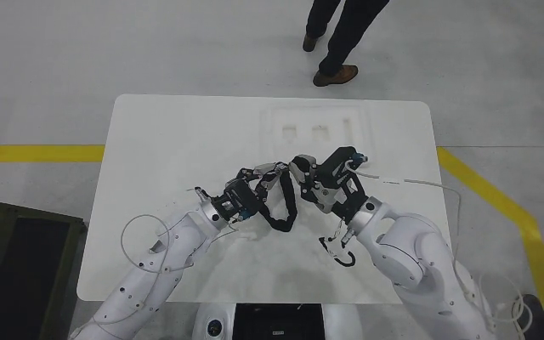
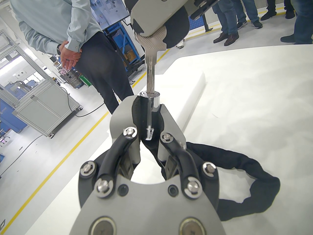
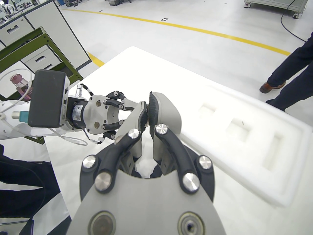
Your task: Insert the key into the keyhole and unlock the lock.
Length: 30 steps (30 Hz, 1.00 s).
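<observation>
The right claw (image 3: 148,117) pinches the key (image 2: 151,69) by its head, the left claw (image 2: 146,110) is clamped on the lock (image 2: 155,100) over the table (image 1: 170,127), the tip just in the keyhole (image 2: 150,95), so a slight tilt between arms could jam the blade or twist the lock loose.

Silver knurled key (image 2: 150,74), chrome lock cylinder (image 2: 153,101), black chain sleeve (image 2: 232,161), white table (image 2: 256,86)

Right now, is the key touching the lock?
Touching. In the left wrist view the key tip meets the top face of the lock at the keyhole, with no gap visible.
</observation>
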Available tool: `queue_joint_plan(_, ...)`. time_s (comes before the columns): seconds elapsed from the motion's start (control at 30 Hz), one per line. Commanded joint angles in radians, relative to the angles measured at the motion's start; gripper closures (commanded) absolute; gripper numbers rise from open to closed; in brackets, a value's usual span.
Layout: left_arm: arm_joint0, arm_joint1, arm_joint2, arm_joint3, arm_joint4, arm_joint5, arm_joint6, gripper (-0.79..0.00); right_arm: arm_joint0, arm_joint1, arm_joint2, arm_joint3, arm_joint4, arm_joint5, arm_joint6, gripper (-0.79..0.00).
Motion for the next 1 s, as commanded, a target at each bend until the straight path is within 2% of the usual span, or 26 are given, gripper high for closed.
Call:
queue_joint_plan(0.0, 0.0, 0.0, 0.0, 0.0, 0.0, 0.0, 0.0, 0.0, 0.0, -0.001, 0.0, 0.0, -0.001, 0.0, 0.0, 0.0)
queue_joint_plan(0.83, 0.004, -0.001, 0.0, -0.004, -0.003, 0.003, -0.006, 0.0, 0.022, -0.016, -0.036, 0.006, -0.053, 0.01, 0.026, 0.0)
queue_joint_plan(0.87, 0.006, -0.001, -0.001, -0.008, -0.004, 0.004, -0.011, 0.0, 0.023, -0.017, -0.036, 0.008, -0.053, 0.01, 0.027, -0.025)
queue_joint_plan(0.93, 0.009, -0.002, -0.002, -0.012, -0.005, 0.003, -0.017, 0.0, 0.025, -0.018, -0.037, 0.009, -0.053, 0.01, 0.027, -0.166)
queue_joint_plan(0.97, 0.01, -0.003, -0.003, -0.013, -0.005, 0.002, -0.018, 0.0, 0.026, -0.019, -0.038, 0.01, -0.053, 0.01, 0.028, -0.274)
